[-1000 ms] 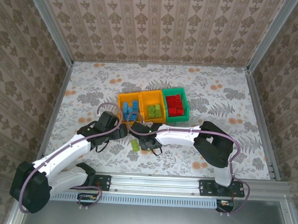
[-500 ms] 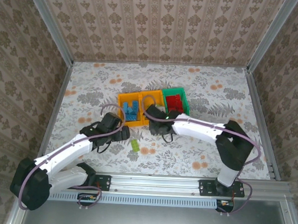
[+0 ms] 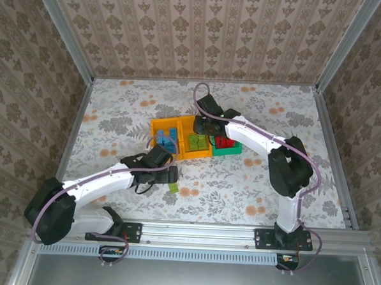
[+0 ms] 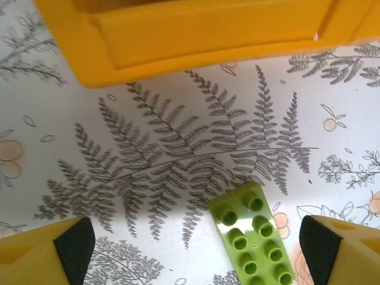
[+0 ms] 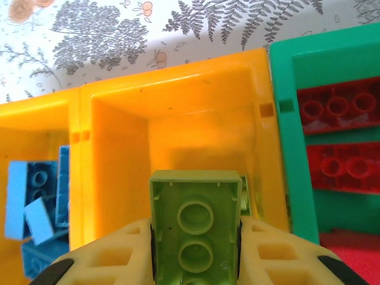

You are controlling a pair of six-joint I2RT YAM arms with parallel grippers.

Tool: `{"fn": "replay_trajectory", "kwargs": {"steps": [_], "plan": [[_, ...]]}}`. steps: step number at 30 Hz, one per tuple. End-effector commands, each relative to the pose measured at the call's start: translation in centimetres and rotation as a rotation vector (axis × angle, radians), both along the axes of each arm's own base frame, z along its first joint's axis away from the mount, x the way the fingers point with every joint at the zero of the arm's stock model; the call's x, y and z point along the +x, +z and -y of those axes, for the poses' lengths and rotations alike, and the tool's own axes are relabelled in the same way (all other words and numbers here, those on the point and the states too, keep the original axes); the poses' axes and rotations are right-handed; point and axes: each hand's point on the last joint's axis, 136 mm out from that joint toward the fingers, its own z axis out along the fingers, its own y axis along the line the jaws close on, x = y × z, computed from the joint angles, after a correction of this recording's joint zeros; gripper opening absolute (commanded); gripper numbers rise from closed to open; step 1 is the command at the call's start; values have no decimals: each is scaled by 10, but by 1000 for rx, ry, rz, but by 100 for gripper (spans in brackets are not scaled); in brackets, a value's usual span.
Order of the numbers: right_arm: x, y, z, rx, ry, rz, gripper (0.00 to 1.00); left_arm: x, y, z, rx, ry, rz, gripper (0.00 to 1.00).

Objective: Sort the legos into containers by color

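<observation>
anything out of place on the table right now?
One lime green lego lies loose on the table, just in front of an orange bin, under the open left gripper. The right gripper holds another green lego over the middle orange bin. Nothing else stands out.

Bare table [image 4: 148,172] lies between the loose lime brick [image 4: 252,240] and the orange bin wall [image 4: 196,32], which blocks the far side.

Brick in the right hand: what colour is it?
The brick is lime green, clearest in the right wrist view.
</observation>
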Motion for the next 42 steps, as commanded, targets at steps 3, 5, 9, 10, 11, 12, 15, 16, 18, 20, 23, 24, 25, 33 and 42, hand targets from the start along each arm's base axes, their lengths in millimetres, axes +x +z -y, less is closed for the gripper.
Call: {"fn": "replay_trajectory", "kwargs": {"steps": [3,5,9,10,11,12,15,16,18,20,23,24,25,33,42], "plan": [[19,-4,-17,48,7,-33,33,-10,-5,11,-2,16,-70,90],[22,-11,-17,63,-10,-50,36,-15,-9,10,6,22,-90,88],[25,-18,-19,90,-24,-70,44,-23,-12,15,-10,28,-115,86],[25,-18,-20,95,-23,-72,48,-24,-13,16,-9,27,-119,86],[25,-19,-21,95,-24,-77,53,-26,-14,17,-6,25,-123,86],[25,-20,-21,95,-24,-81,57,-26,-14,18,-4,25,-128,86],[24,-16,-23,108,-16,-81,61,-26,-18,21,7,21,-145,85],[23,-14,-23,113,-14,-78,63,-26,-19,23,8,18,-150,84],[21,-5,-23,125,-11,-62,66,-26,-21,27,10,12,-161,80],[18,5,-23,144,-8,-43,69,-25,-23,29,12,9,-167,78],[12,25,-22,176,1,-6,69,-24,-25,32,19,9,-173,77],[9,32,-22,187,6,6,69,-23,-25,32,22,8,-173,77],[6,36,-21,194,7,16,70,-23,-26,33,24,7,-173,76],[-15,76,0,201,10,111,73,-21,-34,37,50,-2,-198,67],[-32,76,38,125,-31,139,74,-19,-38,45,79,-54,-199,45]]}}
